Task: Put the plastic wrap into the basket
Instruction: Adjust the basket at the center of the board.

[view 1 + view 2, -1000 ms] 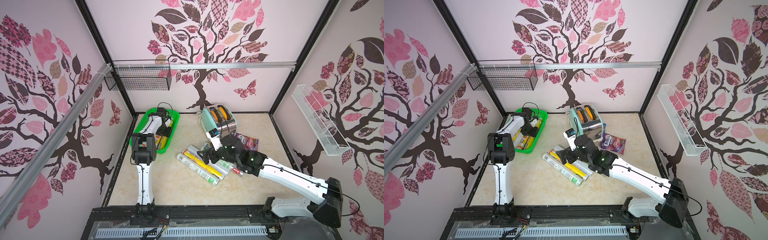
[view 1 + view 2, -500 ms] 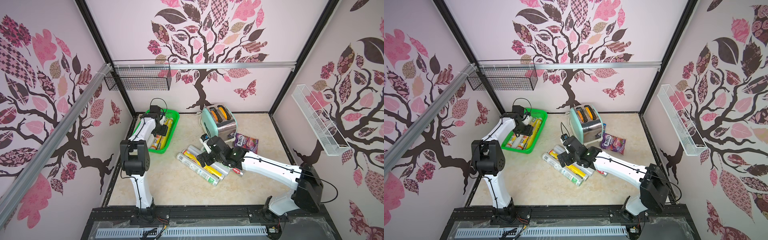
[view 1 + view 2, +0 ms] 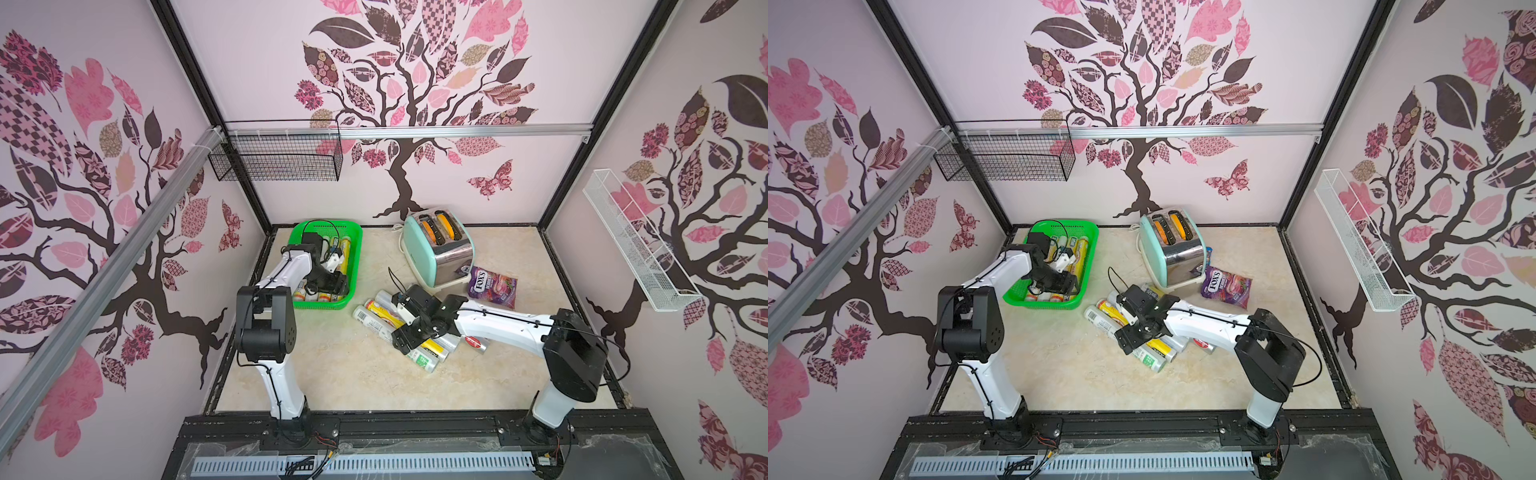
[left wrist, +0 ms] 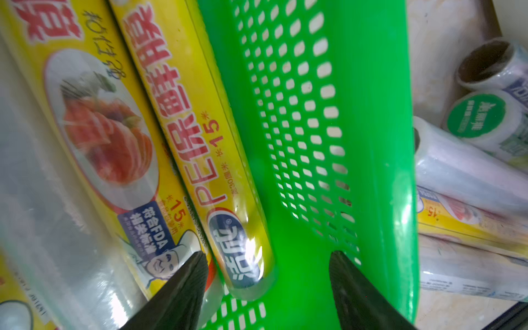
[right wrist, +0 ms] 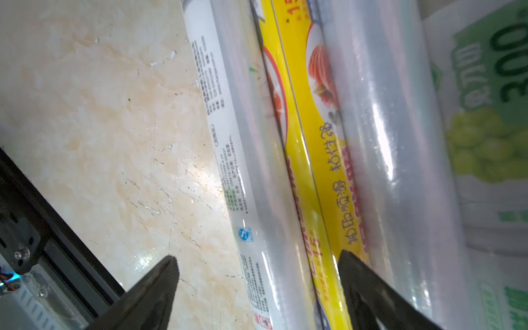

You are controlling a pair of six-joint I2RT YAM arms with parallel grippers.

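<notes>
Since the earlier frame my right arm has folded inward, and my right end effector (image 5: 257, 255) has come down to the loose plastic wrap (image 3: 376, 320) on the worktop (image 3: 353, 374). Its fingers stand apart astride a white-printed roll (image 5: 248, 200) without clamping it. My left end effector (image 4: 265, 257) hangs inside the green basket (image 3: 356, 253), fingers spread and empty, just above the yellow rolls (image 4: 197, 137) lying side by side on the basket floor. More rolls lie outside its wall.

Beige marbled tabletop (image 3: 332, 374): green basket (image 3: 320, 304), toaster (image 3: 446, 259), purple candy bag (image 3: 492, 286), loose plastic wrap rolls (image 3: 368, 318).
</notes>
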